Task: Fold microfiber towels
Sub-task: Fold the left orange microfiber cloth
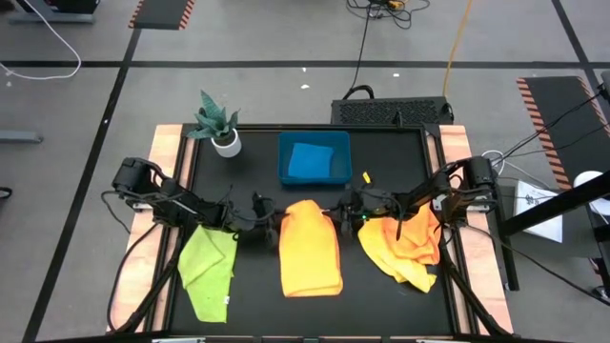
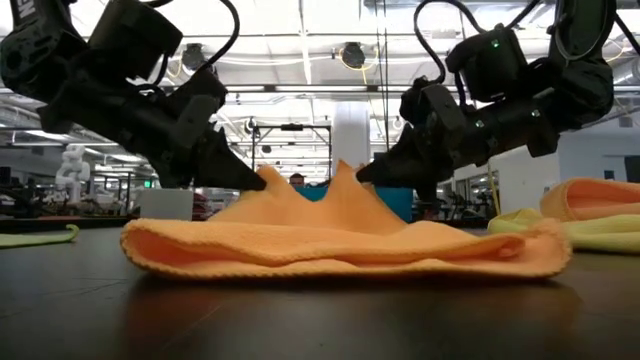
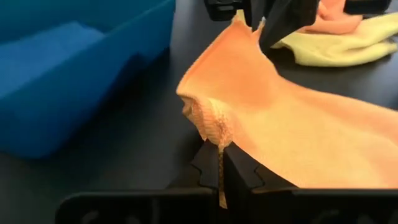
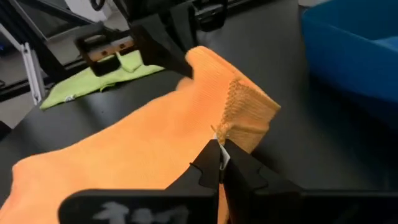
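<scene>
Grippers both clamped on the orange towel (image 1: 310,250) at table centre: the left gripper (image 1: 271,222) pinches its far left corner and the right gripper (image 1: 342,215) its far right corner, each corner lifted into a small peak while the folded body lies flat on the black table (image 1: 257,314). Lime green towel (image 1: 208,270) lies loose on the left side, and a crumpled orange and yellow pile (image 1: 408,248) lies on the right. Blue tray (image 1: 314,157) holding a blue cloth (image 1: 308,162) sits just beyond the held towel, with a potted plant (image 1: 218,124) off to its left.

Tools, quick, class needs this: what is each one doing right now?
Left tool: closed, pinching one corner of the orange towel.
Right tool: closed, pinching the towel's other far corner.
</scene>
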